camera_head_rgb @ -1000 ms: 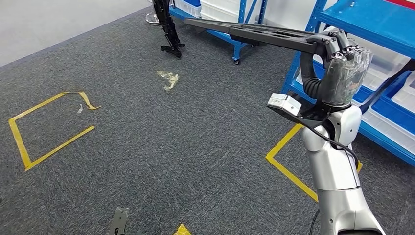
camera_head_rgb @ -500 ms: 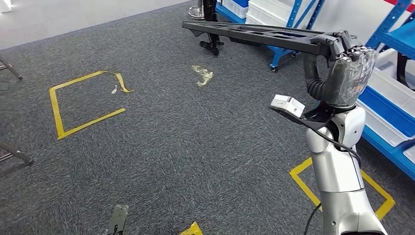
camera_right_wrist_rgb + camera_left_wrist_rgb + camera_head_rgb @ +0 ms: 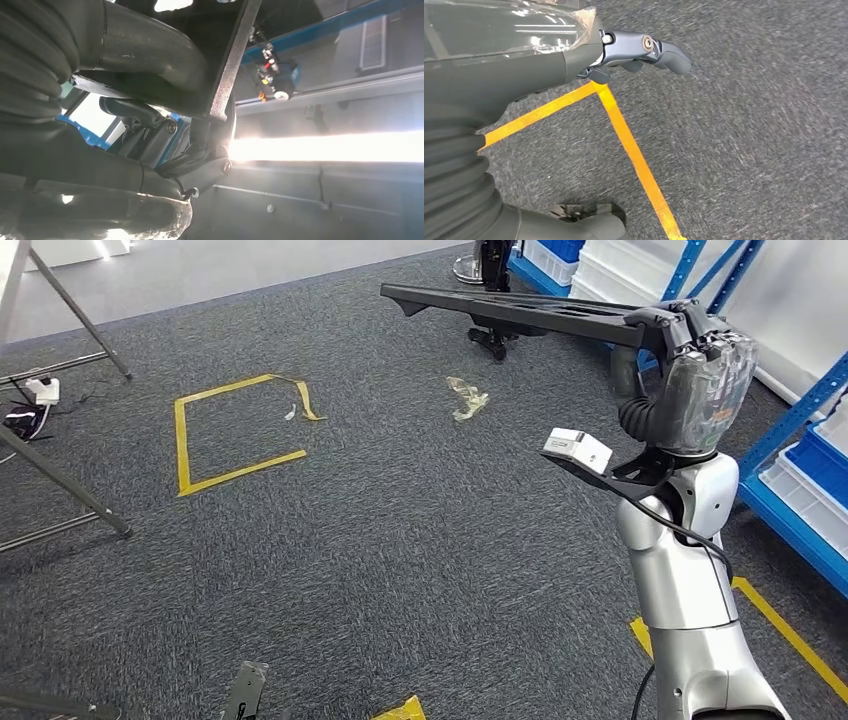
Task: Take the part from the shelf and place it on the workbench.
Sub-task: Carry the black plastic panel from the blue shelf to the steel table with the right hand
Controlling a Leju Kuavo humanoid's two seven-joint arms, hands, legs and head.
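Held aloft over grey carpet point(image 3: 400, 540): a long black part point(image 3: 520, 310), clenched at 1 end by the right hand point(image 3: 700, 370), fingers point(image 3: 690, 325) wrapped over the top edge of the bar. Raised roughly level and reaching far out from the hand, probably to keep the free end off the floor while carried. Seen again from the right wrist as a dark flat bar point(image 3: 232, 65) crossing the hand point(image 3: 150, 135) edge-on, thumb and fingers closed around it.

Blue shelf point(image 3: 800, 440) just beside the right hand, on its outer side; no tabletop in sight, so delivery judged not yet done, with the part off the shelf and in transit. Yellow tape square point(image 3: 235, 435) well apart from the hand, across the carpet, likely a floor marker; a crumpled scrap point(image 3: 466, 397) lying below the part, between square and shelf.

Left hand point(image 3: 644, 50) hanging low over a yellow tape corner point(image 3: 604, 95), holding nothing, fingers partly curled; whether fully clenched, impossible to tell.
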